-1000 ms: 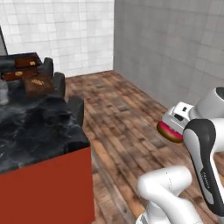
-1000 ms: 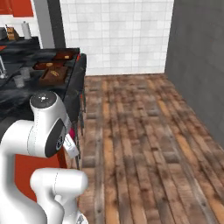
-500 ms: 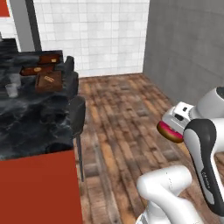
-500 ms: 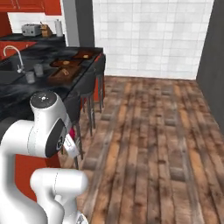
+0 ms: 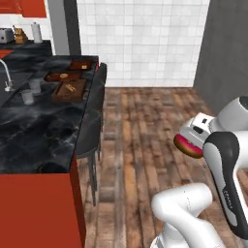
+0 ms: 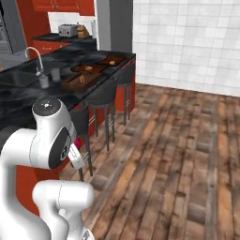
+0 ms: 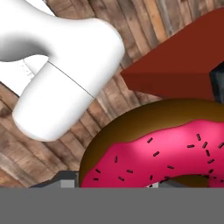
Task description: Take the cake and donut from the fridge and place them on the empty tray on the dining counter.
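While the white arm is folded close to its base, the gripper [image 5: 190, 140] is shut on the pink-iced ring donut with a brown underside [image 5: 188, 145], carried above the wooden plank floor [image 5: 145, 131] at the right of the left base view. From the hand camera the donut [image 7: 162, 153] sits right at the lens, dark sprinkles on the pink icing, plank floor [image 7: 83, 105] and a red panel edge [image 7: 175, 65] behind it. Finger tips are hidden by the donut there, so the exact jaw width is not readable; the donut is clearly held off the floor.

Long glossy black marble table with white veins over a red base [image 5: 43, 131] runs along the left side. At its far end lie three flat dark red-brown wooden trays in a row: the nearest tray [image 5: 70, 90], a middle tray [image 5: 60, 76] and the farthest tray [image 5: 82, 65]. Small tan items lie on them, too small to identify. Same trays in the right base view [image 6: 79, 80], [image 6: 89, 69], [image 6: 111, 61].

Two clear glasses [image 5: 28, 96] stand near a curved sink faucet [image 5: 7, 73] on the left of the table. Dark bar stools [image 5: 94, 131] are tucked against the table's right edge. Silver toaster [image 6: 68, 31] sits on the far back counter below red cabinets. White tiled wall [image 5: 140, 38] is at the far end of the room.
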